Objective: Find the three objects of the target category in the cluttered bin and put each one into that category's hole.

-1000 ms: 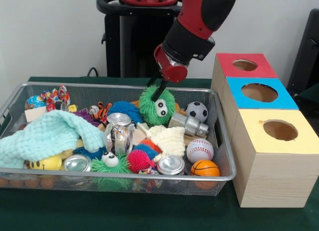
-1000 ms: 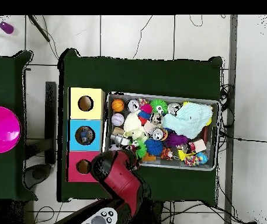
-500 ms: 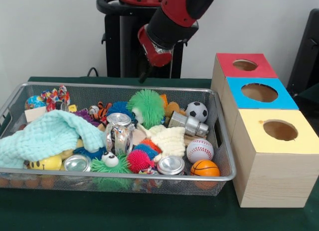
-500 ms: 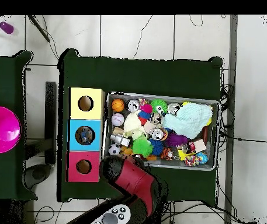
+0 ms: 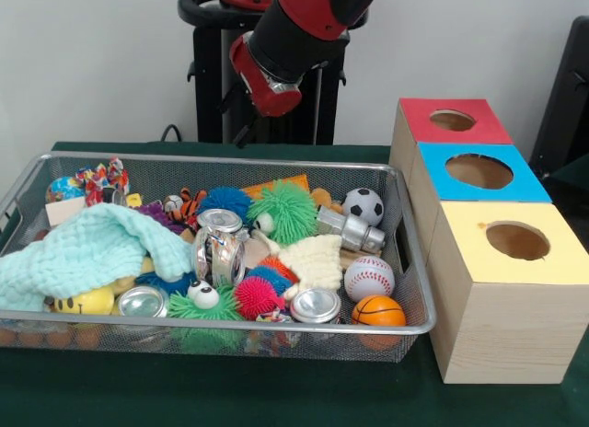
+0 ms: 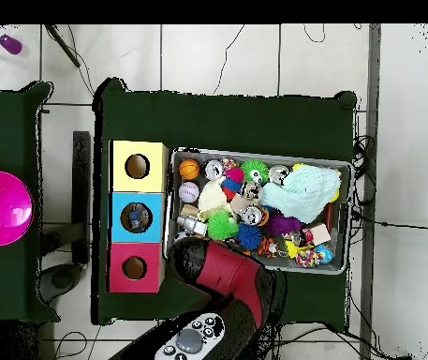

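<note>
Gripper (image 5: 241,123) hangs above the bin's (image 5: 221,328) far rim, nothing visibly in it, can't tell if fingers are spread or pressed together. Target category isn't given; candidates are the balls at the bin's box-side end: soccer ball (image 5: 363,206), baseball (image 5: 369,278), basketball (image 5: 378,311). Risk: a descent could snag the green fuzzy ball (image 5: 282,211) or metal fitting (image 5: 350,230) crowding the soccer ball, and the cloth (image 5: 87,252) may hide more items.

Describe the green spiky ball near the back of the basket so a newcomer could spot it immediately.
Start at the silver wire mesh basket and look toward the middle of its rear half. There sits the bright green spiky rubber ball, just left of the black-and-white soccer ball. Its all-green bristles distinguish it from the blue spiky ball beside it.
</note>
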`<state>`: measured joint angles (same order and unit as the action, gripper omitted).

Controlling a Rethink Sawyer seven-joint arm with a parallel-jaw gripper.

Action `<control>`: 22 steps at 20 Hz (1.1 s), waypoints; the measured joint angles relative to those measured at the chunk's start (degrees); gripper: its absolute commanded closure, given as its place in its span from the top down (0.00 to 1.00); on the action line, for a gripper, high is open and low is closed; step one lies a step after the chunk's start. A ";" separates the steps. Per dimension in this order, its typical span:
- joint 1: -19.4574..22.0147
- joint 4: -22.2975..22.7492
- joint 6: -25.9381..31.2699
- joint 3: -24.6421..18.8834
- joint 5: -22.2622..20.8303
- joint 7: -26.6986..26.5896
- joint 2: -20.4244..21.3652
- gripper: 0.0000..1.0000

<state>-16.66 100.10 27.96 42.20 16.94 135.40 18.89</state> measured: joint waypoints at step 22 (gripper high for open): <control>-0.15 -0.02 -19.97 -0.76 4.78 0.00 -3.17 1.00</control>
<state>-16.81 100.08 7.99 41.44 21.72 135.40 15.72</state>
